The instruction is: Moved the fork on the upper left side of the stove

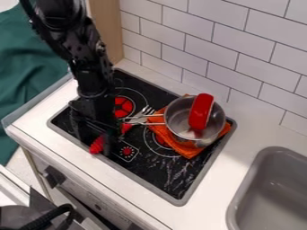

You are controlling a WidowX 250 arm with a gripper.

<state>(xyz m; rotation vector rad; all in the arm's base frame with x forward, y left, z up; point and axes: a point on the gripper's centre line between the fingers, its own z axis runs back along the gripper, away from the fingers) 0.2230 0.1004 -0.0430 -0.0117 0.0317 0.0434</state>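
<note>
"Where's the fork (141,115)?"

"On the black glass cooktop (163,173), its metal tines near the saucepan (173,120)'s wire handle. The gripper (97,133) is low at what looks like the fork's red handle, probably to move it by that end."

"Has it got hold?"

"Can't tell, nor whether it's open or closed."

"Why the orange cloth (189,150)?"

"It's under the saucepan, perhaps as a pad. The pan holds 1 red object (201,111), so I'd avoid bumping its handle while shifting the fork."
</note>
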